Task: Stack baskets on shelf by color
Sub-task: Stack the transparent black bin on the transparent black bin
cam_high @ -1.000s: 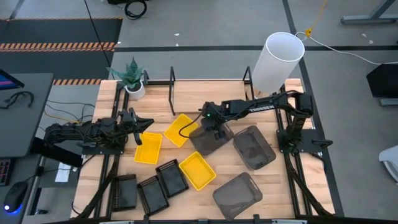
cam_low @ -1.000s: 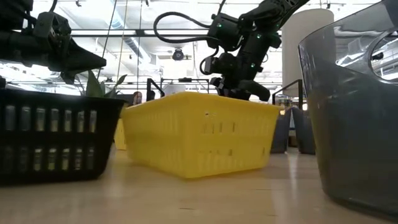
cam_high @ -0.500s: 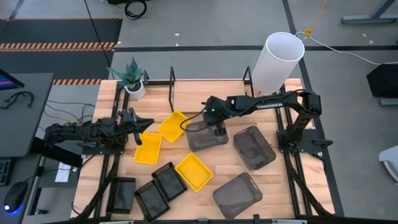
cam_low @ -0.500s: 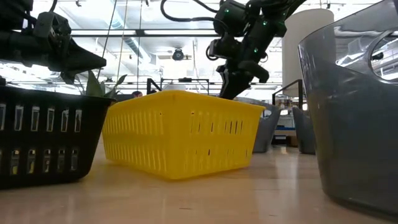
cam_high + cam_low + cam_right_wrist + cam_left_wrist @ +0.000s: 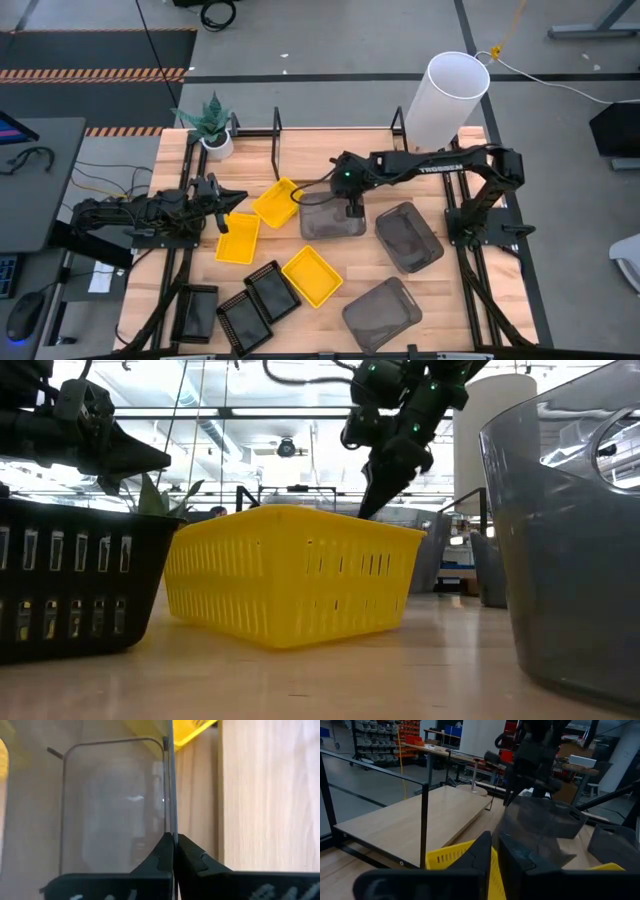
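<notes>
Nearest to us along the table's front edge lie three black baskets (image 5: 243, 305), a yellow basket (image 5: 313, 275) and a smoky grey basket (image 5: 380, 313), all loose on the tabletop (image 5: 440, 305). A little farther in sit another grey basket (image 5: 407, 236) and two more yellow ones (image 5: 238, 237), none sorted.

At mid-table our right gripper (image 5: 352, 203) is pinched tight on the rim of a grey basket (image 5: 331, 216); its wrist view shows the thin clear wall clamped between the two fingers. Our left gripper (image 5: 222, 196) waits over the left side, just beside the yellow baskets, fingers nearly together and holding nothing that we can see.

Beyond them the shelf (image 5: 335, 150) stands bare, so we judge the task barely begun: every basket we can count has yet to be placed and grouped by colour.

The yellow basket (image 5: 277, 202) touching the held grey one may be dragged along. At the back, the potted plant (image 5: 212, 125) and the tall white cylinder (image 5: 445, 100) crowd the shelf's two ends.
</notes>
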